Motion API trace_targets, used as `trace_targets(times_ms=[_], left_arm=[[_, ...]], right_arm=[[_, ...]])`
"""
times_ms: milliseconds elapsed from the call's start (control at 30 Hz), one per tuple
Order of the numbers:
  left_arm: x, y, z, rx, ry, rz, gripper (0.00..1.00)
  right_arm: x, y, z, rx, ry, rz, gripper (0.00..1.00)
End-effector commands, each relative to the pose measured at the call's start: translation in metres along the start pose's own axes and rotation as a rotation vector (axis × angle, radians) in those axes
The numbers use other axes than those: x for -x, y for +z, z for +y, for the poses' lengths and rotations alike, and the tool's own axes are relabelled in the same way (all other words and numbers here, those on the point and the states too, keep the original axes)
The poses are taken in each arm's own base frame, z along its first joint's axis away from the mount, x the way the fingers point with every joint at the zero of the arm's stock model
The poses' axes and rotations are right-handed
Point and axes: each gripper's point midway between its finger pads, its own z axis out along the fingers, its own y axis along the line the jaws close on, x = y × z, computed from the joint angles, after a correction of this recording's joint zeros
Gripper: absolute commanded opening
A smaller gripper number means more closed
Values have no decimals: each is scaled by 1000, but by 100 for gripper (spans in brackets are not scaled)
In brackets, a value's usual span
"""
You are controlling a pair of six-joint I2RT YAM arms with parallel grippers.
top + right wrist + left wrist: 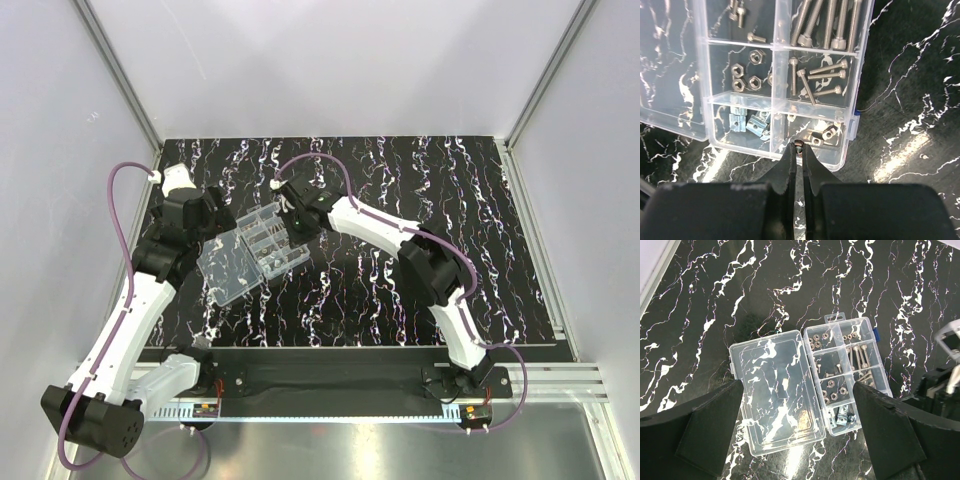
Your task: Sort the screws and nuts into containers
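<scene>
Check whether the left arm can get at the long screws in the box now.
Probably yes. The lid lies flat open, the left gripper hangs open above the box, and the long screws lie uncovered. The right gripper, shut on a small screw, is over an end compartment, not over them.

The tiny piece in the right gripper: perhaps a screw, too small to tell.
</scene>
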Motion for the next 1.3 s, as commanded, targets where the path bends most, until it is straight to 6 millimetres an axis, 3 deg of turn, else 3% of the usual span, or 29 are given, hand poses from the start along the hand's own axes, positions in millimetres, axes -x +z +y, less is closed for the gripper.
trace_targets(times_ms=[0, 100, 233, 300, 500, 600, 700, 833, 867, 933, 967, 1000, 1100, 1200, 1267], left_arm=[[8, -1, -5, -22, -5, -33, 99], [9, 0, -5, -22, -5, -35, 99], [8, -1, -5, -23, -4, -34, 99], [9, -1, -5, -24, -6, -36, 99], [11, -3, -6, -28, -11, -41, 99], [10, -2, -5, -26, -11, -40, 99], [11, -4, -5, -26, -12, -44, 99], [13, -6, -6, -37, -9, -50, 99], [13, -6, -7, -40, -7, -48, 99], [12, -6, -10, -55, -9, -44, 99], [12, -6, -11, -63, -9, -42, 99], [12, -6, -12, -71, -8, -42, 99], [13, -6, -21, -112, 0, -34, 99], [18, -10, -27, -145, -3, -44, 99], [23, -15, -29, -161, -9, -52, 99]], right_arm=[[4, 3, -3, -19, 11, -9, 0], [6, 2, -4, -27, 16, -16, 1], [9, -1, -3, -20, 9, -22, 14], [7, -3, -3, -17, 11, -13, 27], [9, -12, 0, -5, 0, -11, 46], [15, -21, -3, -35, -5, -24, 55], [38, -41, -18, -117, 10, -101, 66], [72, -82, -48, -139, 86, -237, 94], [80, -92, -71, -162, 148, -267, 96], [90, -119, -91, -170, 206, -322, 100], [95, -134, -118, -200, 263, -358, 100], [101, -146, -128, -211, 280, -402, 100], [103, -197, -167, -320, 327, -540, 100], [82, -242, -201, -447, 384, -635, 100], [62, -265, -208, -479, 408, -680, 100]])
